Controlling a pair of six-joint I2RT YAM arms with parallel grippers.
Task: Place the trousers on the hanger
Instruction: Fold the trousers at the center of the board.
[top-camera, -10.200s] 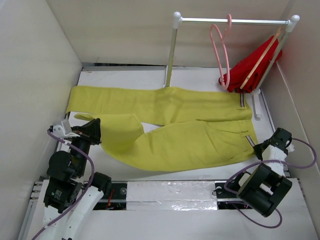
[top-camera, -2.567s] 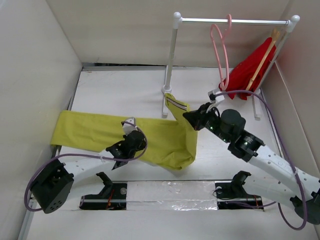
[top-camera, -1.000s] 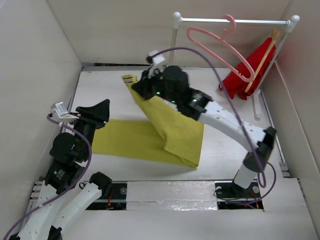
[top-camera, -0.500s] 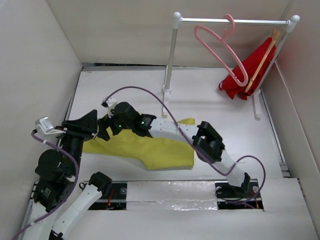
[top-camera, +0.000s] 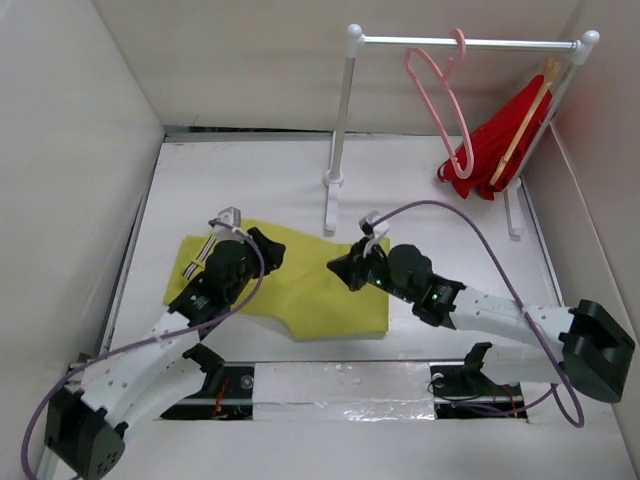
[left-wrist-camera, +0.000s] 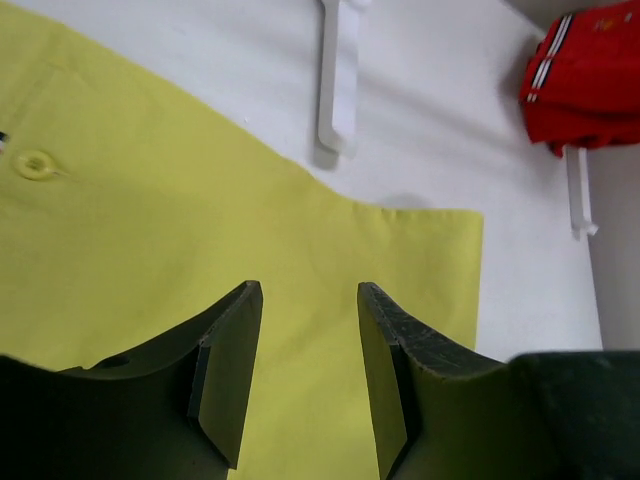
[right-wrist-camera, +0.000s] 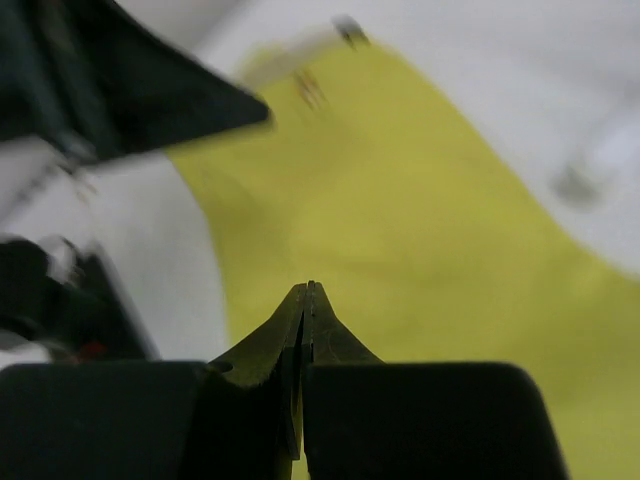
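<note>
The folded mustard-yellow fabric trousers (top-camera: 310, 290) lie flat on the white table (top-camera: 450, 205), long axis left–right; the left gripper (left-wrist-camera: 308, 290) hovers released above them; the right gripper (right-wrist-camera: 305, 292) — clenched, nothing visibly held — sits at their right edge, nearer the thin pink plastic hanger (top-camera: 437, 95), which hangs well apart on the far-right rail (top-camera: 470, 43).

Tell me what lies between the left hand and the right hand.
In the top view, only yellow fabric of the folded trousers lies between the left hand and the right hand.
</note>
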